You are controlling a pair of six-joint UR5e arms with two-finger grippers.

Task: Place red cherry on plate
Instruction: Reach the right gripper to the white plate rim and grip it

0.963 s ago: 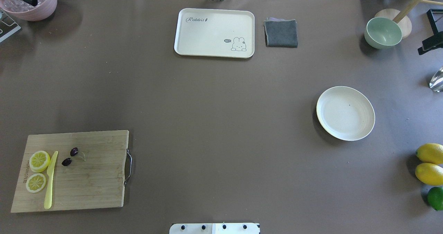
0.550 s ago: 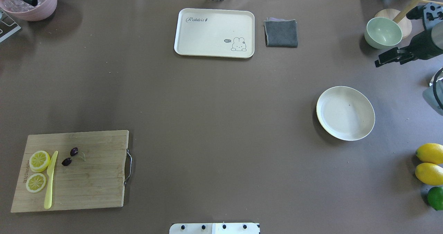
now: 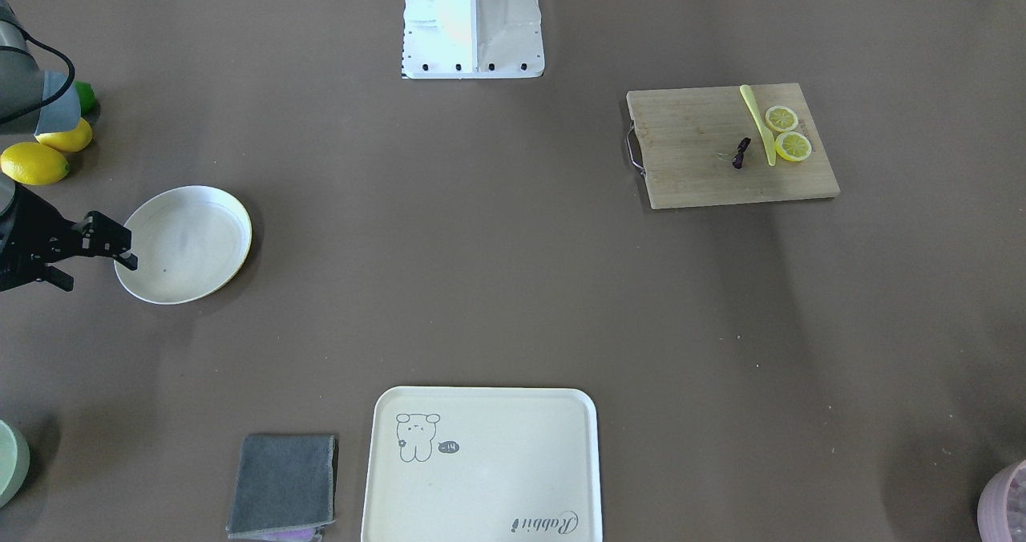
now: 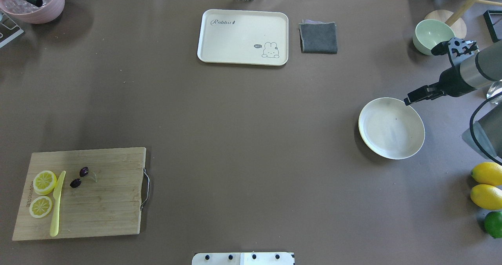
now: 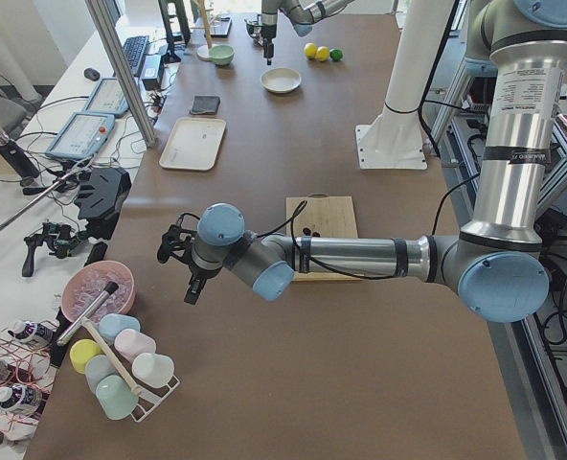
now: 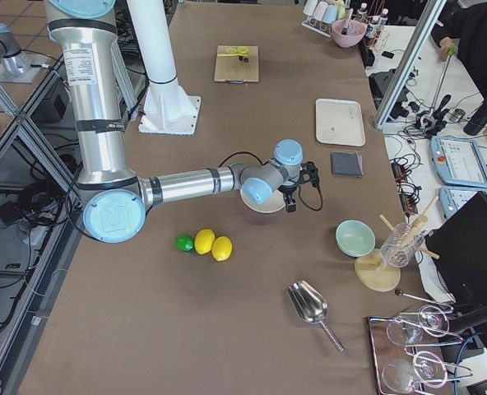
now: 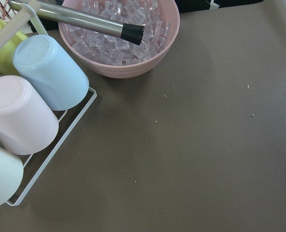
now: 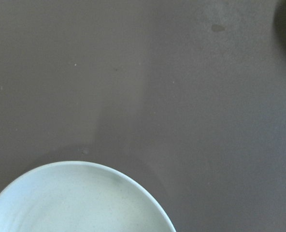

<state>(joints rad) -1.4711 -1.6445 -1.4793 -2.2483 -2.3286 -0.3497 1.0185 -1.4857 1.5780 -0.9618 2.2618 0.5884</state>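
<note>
Status: nothing done yet. The red cherry (image 4: 75,183) is seen lying on the cutting board (image 4: 106,202), just beside the yellow knife (image 4: 57,206) and near the lemon slices (image 4: 44,182), at the robot's left-hand end of the table. It is touched by neither gripper.

The plate (image 4: 391,128) is found empty on the robot's right, well apart from the board.

The right gripper (image 4: 421,76) is held just beside the plate's far rim. Its jaws are spread wide and nothing is held between them.

The left gripper (image 5: 178,273) is shown only in the side view, above bare table near the pink bowl (image 7: 119,70) and the cups (image 7: 49,72). It is wide open.

Left to do, as judged: the whole job. The cherry has to be reached, pinched, carried across the table and released on the plate. The left arm is judged to be the nearer one for the pick.
</note>
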